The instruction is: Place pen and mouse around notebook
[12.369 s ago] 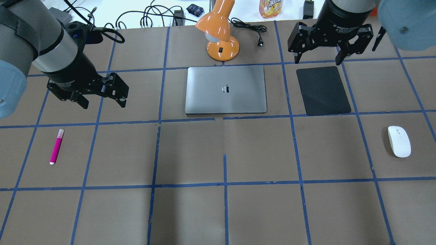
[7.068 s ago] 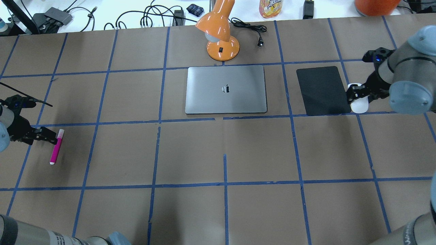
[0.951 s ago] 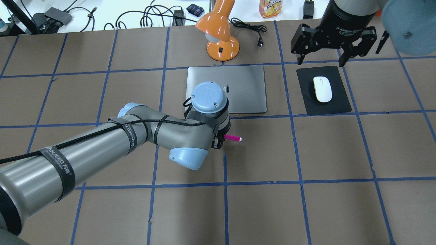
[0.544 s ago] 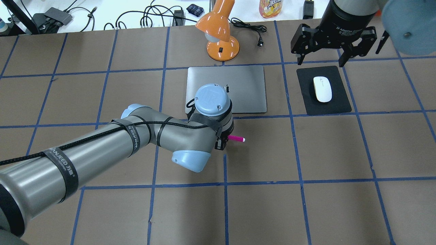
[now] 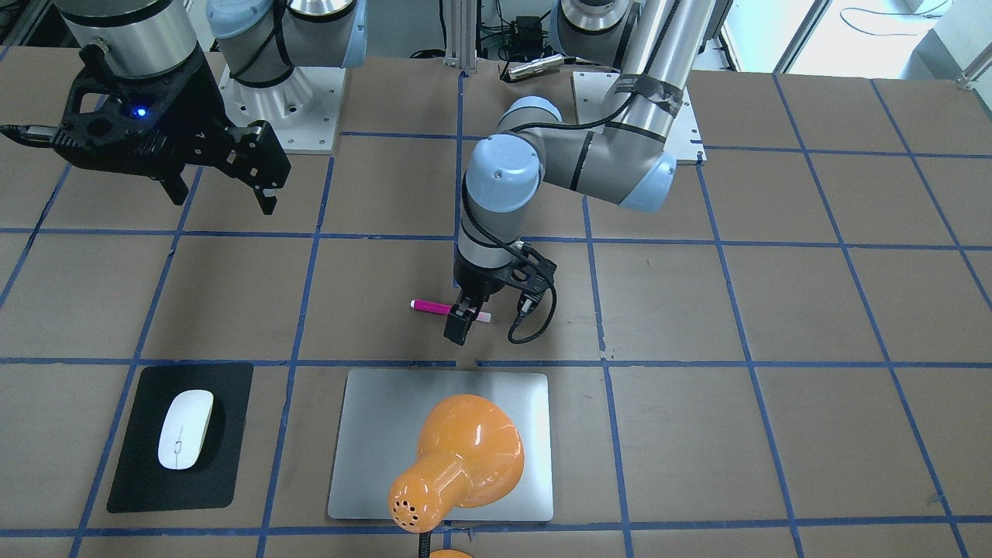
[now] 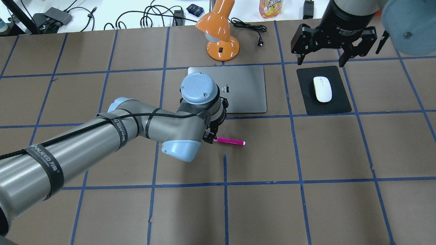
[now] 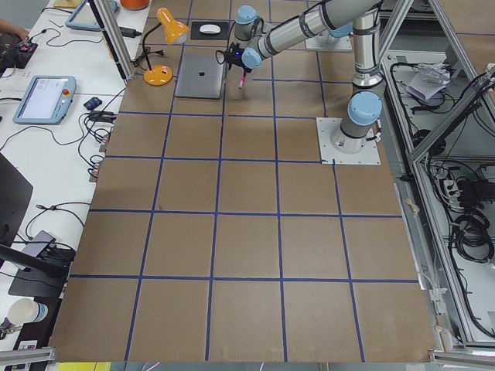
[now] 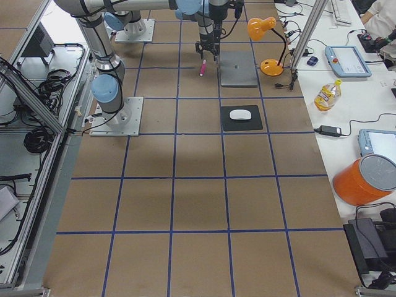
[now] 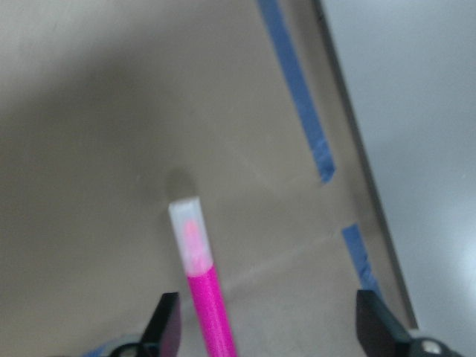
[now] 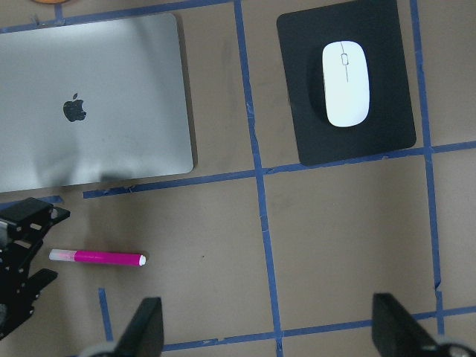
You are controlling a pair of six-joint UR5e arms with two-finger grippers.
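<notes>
- Nearest, flat on the brown papered surface: the short, thin magenta-pink pen with a pale whitish end. Just on the near side of the notebook's near edge, apart from it and roughly parallel to it.
- Over the pen's pale end: the left end effector, moderately spread. Black fingertips on either side of the barrel with clear gaps, gripping nothing by the look of the wrist view.
- Step in hand, as a judgement: letting go of the pen at its spot beside the notebook, seemingly the last placement of the task.
- Next move: lift straight up first, keeping both fingertips off the barrel so as not to roll it. Then draw back toward the near left.
- Further out, at centre: the large flat silver-grey metallic notebook, closed, its left part hidden by the left arm's wrist in the overhead view.
- To its right, well apart: the small smooth white oval mouse, in the middle of a matte black rectangular mat, lengthwise near to far.
- Beyond the mat's far edge and raised off the surface: the right end effector, spread wide and empty. Probably finished with its part.
- Farthest: an orange desk lamp just past the notebook's far edge, no part of the task.
</notes>
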